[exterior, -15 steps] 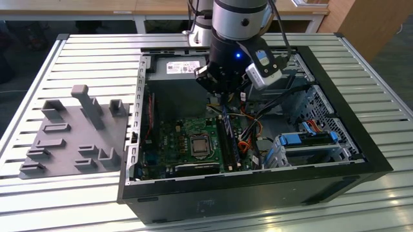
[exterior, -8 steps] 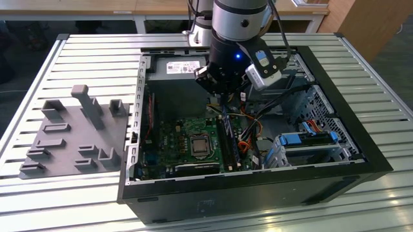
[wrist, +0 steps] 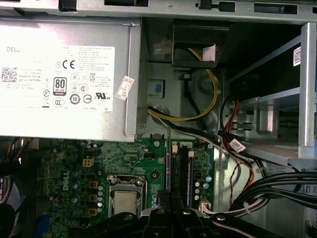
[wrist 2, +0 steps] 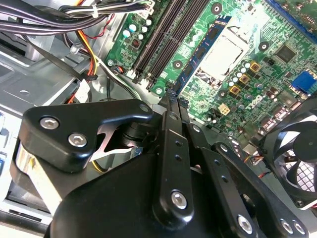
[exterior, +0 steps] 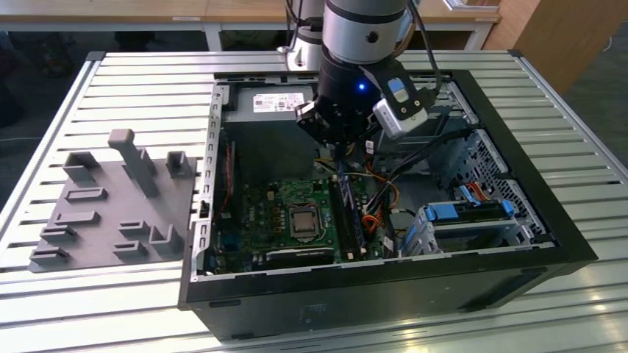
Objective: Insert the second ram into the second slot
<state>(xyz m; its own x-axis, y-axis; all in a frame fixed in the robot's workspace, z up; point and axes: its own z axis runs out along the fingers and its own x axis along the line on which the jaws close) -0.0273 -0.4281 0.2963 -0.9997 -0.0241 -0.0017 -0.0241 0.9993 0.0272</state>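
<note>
Pinches thin flat blue circuit-board stick point(wrist 2: 200, 57) in black metal gripper point(wrist 2: 171, 97), jaws pressed onto it. Hangs over open black computer case point(exterior: 393, 294), at 12 o'clock from long black memory slots point(exterior: 351, 213), exterior view.

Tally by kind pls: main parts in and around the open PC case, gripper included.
PC case: 1
Power supply: 1
CPU socket: 1
Fan: 1
Second ram, the blue stick between the gripper's tips: 1
Gripper: 1
Grey fixture plate beside the case: 1
Total: 7
</note>
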